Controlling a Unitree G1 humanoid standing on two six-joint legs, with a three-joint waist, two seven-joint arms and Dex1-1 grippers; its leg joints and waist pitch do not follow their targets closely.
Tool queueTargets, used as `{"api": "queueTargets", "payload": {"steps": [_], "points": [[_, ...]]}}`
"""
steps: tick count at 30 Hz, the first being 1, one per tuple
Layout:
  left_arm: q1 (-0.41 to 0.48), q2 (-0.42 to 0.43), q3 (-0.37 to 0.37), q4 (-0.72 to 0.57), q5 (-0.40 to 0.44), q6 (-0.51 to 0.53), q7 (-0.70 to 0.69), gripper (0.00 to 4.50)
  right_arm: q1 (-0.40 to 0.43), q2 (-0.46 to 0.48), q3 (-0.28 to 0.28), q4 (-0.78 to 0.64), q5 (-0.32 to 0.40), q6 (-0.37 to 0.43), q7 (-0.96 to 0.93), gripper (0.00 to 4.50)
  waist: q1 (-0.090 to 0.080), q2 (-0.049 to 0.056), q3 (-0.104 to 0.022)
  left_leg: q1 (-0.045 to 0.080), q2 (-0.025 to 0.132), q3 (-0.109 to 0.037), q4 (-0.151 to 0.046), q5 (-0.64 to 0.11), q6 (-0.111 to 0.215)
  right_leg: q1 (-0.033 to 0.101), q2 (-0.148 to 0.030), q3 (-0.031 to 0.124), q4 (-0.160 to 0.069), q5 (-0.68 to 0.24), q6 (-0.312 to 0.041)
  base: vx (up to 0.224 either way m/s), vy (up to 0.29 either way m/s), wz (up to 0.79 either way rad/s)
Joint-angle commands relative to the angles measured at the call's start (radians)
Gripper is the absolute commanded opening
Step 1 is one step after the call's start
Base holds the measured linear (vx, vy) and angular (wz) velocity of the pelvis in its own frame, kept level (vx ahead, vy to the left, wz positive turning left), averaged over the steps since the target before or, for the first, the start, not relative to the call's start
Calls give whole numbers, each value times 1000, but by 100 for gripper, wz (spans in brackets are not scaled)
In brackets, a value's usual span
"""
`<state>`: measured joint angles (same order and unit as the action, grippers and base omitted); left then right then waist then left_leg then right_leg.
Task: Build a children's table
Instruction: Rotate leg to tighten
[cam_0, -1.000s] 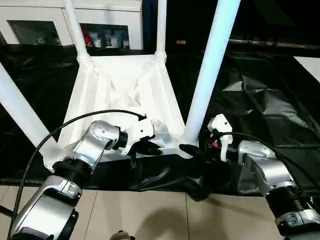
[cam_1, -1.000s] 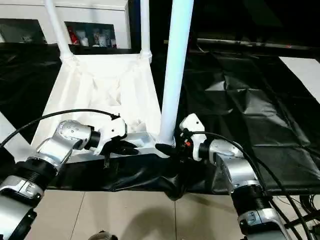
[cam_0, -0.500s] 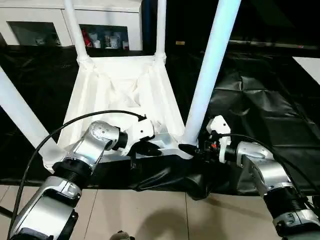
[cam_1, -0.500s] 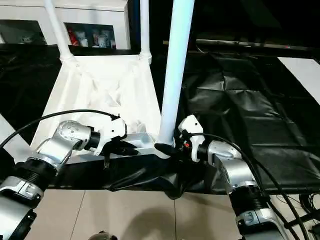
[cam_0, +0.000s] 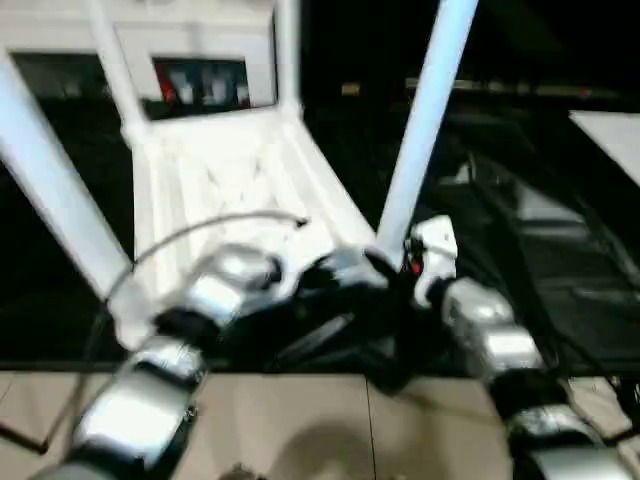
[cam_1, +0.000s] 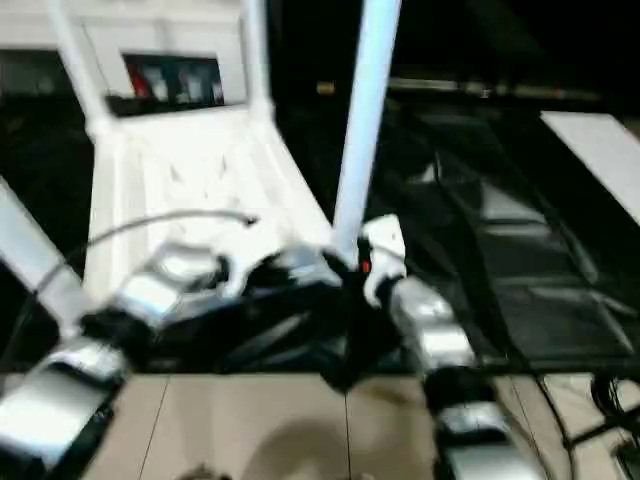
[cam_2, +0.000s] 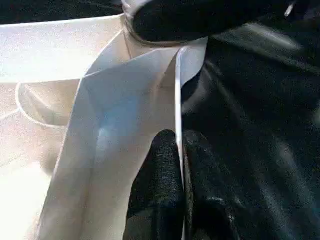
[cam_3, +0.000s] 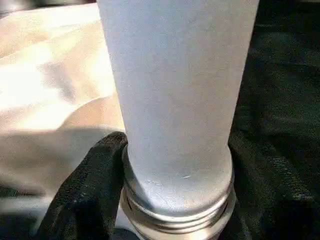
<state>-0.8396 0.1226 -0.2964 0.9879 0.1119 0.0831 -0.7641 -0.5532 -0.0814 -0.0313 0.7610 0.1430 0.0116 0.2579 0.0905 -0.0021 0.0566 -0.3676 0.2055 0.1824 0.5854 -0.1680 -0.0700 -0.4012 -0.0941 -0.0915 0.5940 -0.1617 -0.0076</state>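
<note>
The children's table lies upside down, its white ribbed top (cam_0: 230, 170) on black sheeting with white legs standing up from the corners. My left gripper (cam_2: 179, 137) is shut on the thin near rim (cam_2: 178, 90) of the top, one finger on each side. The near right leg (cam_0: 420, 120) rises from its corner socket. My right gripper (cam_3: 177, 150) is closed around that leg's base (cam_3: 175, 100), just above a ringed metal collar (cam_3: 175, 220), with a black finger (cam_3: 92, 185) pressed against each side. In the head views both grippers sit close together at that near right corner (cam_0: 375, 270).
Black sheeting (cam_0: 520, 200) covers the surface around the table, with a tiled floor (cam_0: 330, 430) in front. A white glass-door cabinet (cam_0: 200, 80) stands behind. Three other legs (cam_0: 55, 190) (cam_0: 110, 70) (cam_0: 288, 50) stand up from the top. A cable (cam_0: 200, 225) loops over my left forearm.
The head views have swung and blurred, so the camera has moved. Both grippers are at the near right corner. The right fingers have drawn in against the leg's base.
</note>
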Motion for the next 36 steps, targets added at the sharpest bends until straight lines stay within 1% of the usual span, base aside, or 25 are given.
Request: {"api": "queueTargets", "payload": {"steps": [1,2,4,5,6,9,10,11,13,14,15,17,19,20,21,22,23,25,27,28,31,32,33,35,36], "points": [[-33,-16,40,25,-13,0,113,0,18,10,-27,64,-8,33,-111,275,-6,2,-63,28,18,-14,-74,-363,-19,29,-61,40,-107,-515,-126,0,0,0],[-57,-38,40,54,-1,-1,176,0,-10,47,-42,99,-4,29,-198,275,-6,-2,-62,23,18,-14,-75,-362,-12,32,-60,38,-107,-503,-123,0,0,0],[-75,-56,43,77,8,-3,218,0,-36,74,-43,128,-4,15,-237,275,-9,1,-65,23,18,-15,-76,-362,-17,31,-59,39,-104,-490,-122,0,0,0],[-75,-56,43,77,8,-3,218,0,-36,74,-43,128,-4,15,-237,275,-8,8,-66,20,20,-17,-78,-365,-18,33,-59,39,-103,-455,-129,0,0,0],[-87,-66,45,100,14,-10,232,0,-63,95,-28,146,-18,-10,-219,275,-10,10,-67,20,19,-15,-78,-374,-15,32,-56,39,-100,-426,-137,0,0,0],[-95,-66,42,130,25,-37,220,0,-75,101,-30,148,-34,-45,-210,275,-5,2,-70,15,19,-11,-77,-329,-2,39,-57,44,-89,-338,-164,0,0,0],[-95,-66,42,130,25,-37,220,0,-75,101,-30,148,-34,-45,-210,331,-4,2,-71,15,19,-10,-76,-322,1,39,-58,45,-88,-326,-169,0,0,0],[-94,-62,39,139,27,-50,211,0,-73,97,-34,141,-23,-61,-190,344,-3,-1,-71,12,19,-9,-76,-306,9,42,-58,46,-84,-301,-178,0,0,0],[-86,-49,31,141,31,-73,188,0,-65,73,-24,125,-31,-82,-175,344,-1,-3,-71,10,18,-8,-74,-296,19,45,-58,45,-82,-293,-183,0,0,0],[-85,-47,30,143,31,-77,184,0,-64,69,-22,124,-33,-85,-171,365,-3,-1,-72,4,19,-11,-75,-280,22,51,-60,45,-77,-285,-183,0,0,0],[-74,-32,28,135,25,-89,155,0,-57,42,-29,104,-24,-80,-134,365,-4,-5,-73,2,19,-11,-75,-261,26,54,-60,44,-75,-273,-182,0,0,0],[-61,-12,38,111,12,-84,128,0,-41,4,-45,57,12,-60,-51,387,-3,-5,-74,5,19,-7,-71,-245,38,51,-59,45,-75,-252,-190,0,0,0],[-49,13,44,88,6,-87,91,0,-16,-47,-39,4,35,-56,83,401,1,-7,-72,4,19,-6,-70,-238,57,55,-59,45,-75,-248,-193,0,0,0],[-49,13,44,88,6,-87,91,0,-16,-47,-39,4,35,-56,83,412,2,-8,-73,2,20,-6,-68,-227,67,57,-59,45,-73,-236,-195,0,0,0],[-38,35,42,72,7,-95,52,0,14,-98,-3,-50,41,-43,221,412,0,-5,-72,0,19,-6,-68,-224,71,57,-57,43,-73,-241,-196,0,0,0],[-33,43,40,64,6,-97,36,0,28,-120,17,-72,38,-36,270,423,2,-6,-72,2,20,-6,-68,-226,73,58,-57,43,-76,-244,-193,0,0,0],[-18,63,33,42,5,-107,-12,0,63,-175,70,-126,28,-17,387,437,6,-8,-72,2,21,-7,-68,-222,80,61,-53,42,-74,-232,-193,0,0,0],[10,91,18,-1,-3,-122,-98,0,97,-236,117,-181,16,-10,487,444,5,-7,-72,0,22,-6,-66,-214,87,59,-55,44,-71,-208,-203,0,0,0],[41,116,-2,-49,-14,-167,-191,0,112,-266,131,-211,27,0,546,444,1,-6,-71,0,23,-7,-68,-232,79,57,-57,44,-74,-242,-214,0,0,0],[49,121,-5,-64,-22,-168,-216,0,114,-270,132,-215,28,3,556,444,0,-4,-70,5,25,-6,-69,-249,71,52,-57,44,-76,-262,-219,0,0,0],[103,163,-35,-166,-59,-182,-374,0,122,-291,147,-242,45,28,636,444,5,-1,-69,10,31,-7,-72,-271,55,48,-59,46,-75,-297,-221,0,0,0],[109,170,-38,-181,-62,-175,-385,0,121,-293,153,-244,43,30,651,444,4,-1,-67,11,35,-6,-75,-283,49,45,-57,47,-76,-298,-222,0,0,0],[115,175,-37,-201,-66,-169,-397,0,124,-299,161,-257,47,41,670,444,10,1,-68,20,36,-3,-74,-291,44,39,-56,48,-76,-293,-227,0,0,0],[122,178,-30,-231,-78,-146,-417,0,122,-298,172,-271,54,45,695,444,17,-4,-68,16,37,-2,-75,-279,42,42,-57,50,-71,-269,-226,0,0,0],[126,179,-30,-244,-81,-142,-426,0,119,-294,175,-274,58,50,706,444,21,-2,-68,16,37,-2,-75,-277,39,41,-59,50,-68,-266,-226,0,0,0]]}}
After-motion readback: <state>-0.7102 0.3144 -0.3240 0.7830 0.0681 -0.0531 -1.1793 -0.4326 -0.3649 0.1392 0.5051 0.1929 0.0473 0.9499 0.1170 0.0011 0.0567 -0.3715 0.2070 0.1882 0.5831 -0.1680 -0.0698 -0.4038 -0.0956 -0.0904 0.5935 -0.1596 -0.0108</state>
